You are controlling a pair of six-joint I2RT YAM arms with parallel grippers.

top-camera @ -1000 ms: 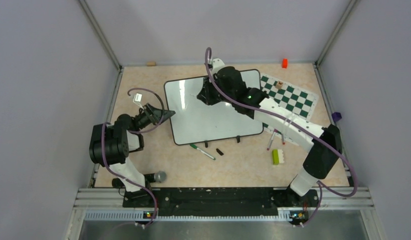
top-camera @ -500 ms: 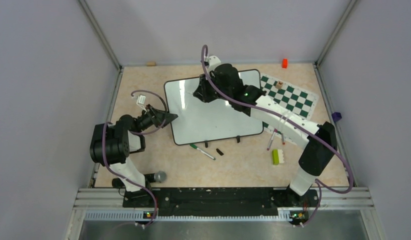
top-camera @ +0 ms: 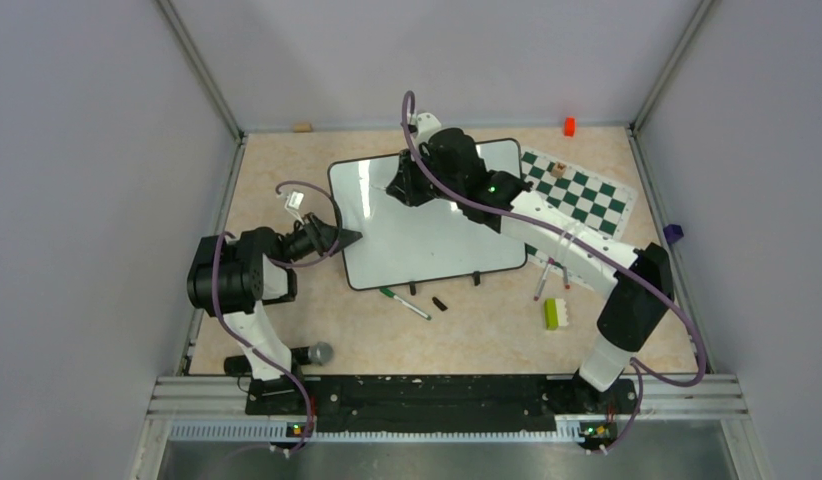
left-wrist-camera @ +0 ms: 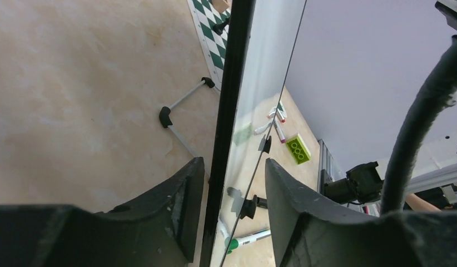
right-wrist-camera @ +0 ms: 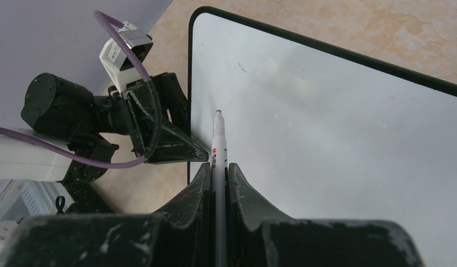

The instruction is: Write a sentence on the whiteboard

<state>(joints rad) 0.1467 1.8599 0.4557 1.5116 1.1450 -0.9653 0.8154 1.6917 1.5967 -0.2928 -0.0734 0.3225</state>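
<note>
steadying the board (top-camera: pixel 417 250) is the left arm's (top-camera: pixel 227 280) job, as i read it: the left jaws stand parted either side of the black rim at the board's 9 o'clock edge, straddling it with a sliver of gap and not pinching, so far as i can see. the right jaws are clenched on a pen (right-wrist-camera: pixel 218 139), tip forward, over the face toward 10 o'clock from the board's centre. whether the tip touches i cannot tell. no words show on the white face, so i judge the sentence is at its very start.

to do this well i'd close the left jaws on the rim before pressing, lower the tip until it just meets the face, and pull slow, small strokes toward 3 o'clock, leaving room for a second line below. the face is glossy and throws glare, so the tip may skate and the board may slide.

the board lies at the centre of the beige marbled worktop (top-camera: pixel 287 170). a chequered mat (top-camera: pixel 587 195) sits at its 2 o'clock side, partly under the right arm (top-camera: pixel 587 260). a green-ended pen (top-camera: pixel 405 304) and a small black cap (top-camera: pixel 440 302) lie just off its 6 o'clock edge, and a green block (top-camera: pixel 551 313) lies toward 5 o'clock. plain grey walls close in three sides.
</note>
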